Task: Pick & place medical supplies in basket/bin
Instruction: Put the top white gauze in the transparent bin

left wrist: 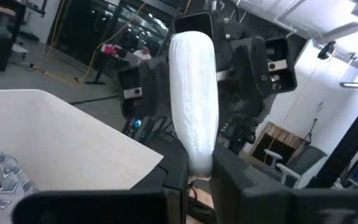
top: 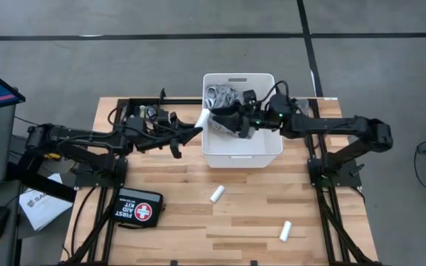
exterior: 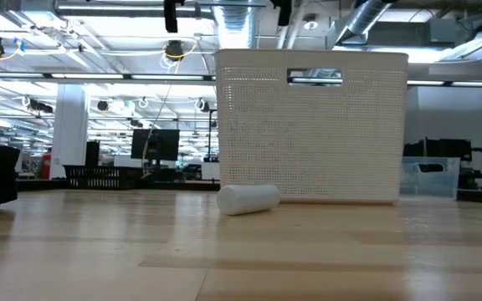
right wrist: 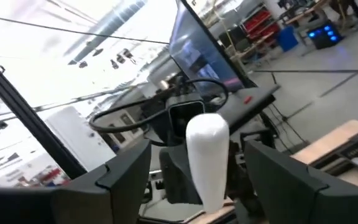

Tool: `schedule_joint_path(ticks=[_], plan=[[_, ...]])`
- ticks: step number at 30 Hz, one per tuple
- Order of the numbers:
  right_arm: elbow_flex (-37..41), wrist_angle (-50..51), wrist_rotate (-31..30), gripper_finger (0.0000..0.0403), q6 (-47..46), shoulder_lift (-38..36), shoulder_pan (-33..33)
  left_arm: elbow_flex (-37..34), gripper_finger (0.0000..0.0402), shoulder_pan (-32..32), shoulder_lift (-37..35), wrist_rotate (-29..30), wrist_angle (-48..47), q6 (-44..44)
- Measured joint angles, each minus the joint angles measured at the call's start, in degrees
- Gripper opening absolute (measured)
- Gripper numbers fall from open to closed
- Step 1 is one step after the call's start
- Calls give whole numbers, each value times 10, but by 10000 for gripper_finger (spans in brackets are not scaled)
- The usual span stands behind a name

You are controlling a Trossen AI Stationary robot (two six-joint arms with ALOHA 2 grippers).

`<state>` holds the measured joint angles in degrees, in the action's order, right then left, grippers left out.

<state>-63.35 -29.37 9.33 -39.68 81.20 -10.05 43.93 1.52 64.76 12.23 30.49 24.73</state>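
Note:
My left gripper [top: 195, 127] reaches in from the table's left and is shut on a white gauze roll [top: 203, 118] at the left rim of the white tub [top: 241, 151]. My right gripper [top: 216, 118] hangs over the tub, open. Its fingers [right wrist: 129, 165] stand on either side of the same roll [right wrist: 207, 155], apart from it. A grey patterned bandage [top: 221, 94] lies in the tub's far corner. Two more gauze rolls lie on their sides on the table, one [top: 217, 194] near the tub and one [top: 285, 230] toward the near edge. My left gripper [left wrist: 197, 186] pinches the gauze roll by one end [left wrist: 197, 165] between its two fingers [left wrist: 232, 183]. The fingers come from the table's left. The rest of the roll [left wrist: 194, 93] sticks out beyond the fingertips toward the right gripper, lifted clear over the tub's left rim.
A black FIRST AID KIT pouch [top: 139, 208] lies near the table's left near corner. The tub [exterior: 312, 125] stands at the table's far middle, with a roll [exterior: 248, 199] lying in front of it. Bare wood stretches across the near half of the table.

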Motion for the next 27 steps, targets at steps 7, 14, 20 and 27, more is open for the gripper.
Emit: schedule_joint_path(ticks=[7,14,20,27], plan=[[0,-27,13,255,-15,18,2,0,31,0,-1,2,6,0],[0,-29,11,255,-10,17,1,0,31,0,-1,2,5,3],[-2,-37,11,255,-7,27,-2,0,31,0,-1,1,5,11],[-72,-33,52,255,-2,94,-2,0,31,0,-1,-7,4,14]])
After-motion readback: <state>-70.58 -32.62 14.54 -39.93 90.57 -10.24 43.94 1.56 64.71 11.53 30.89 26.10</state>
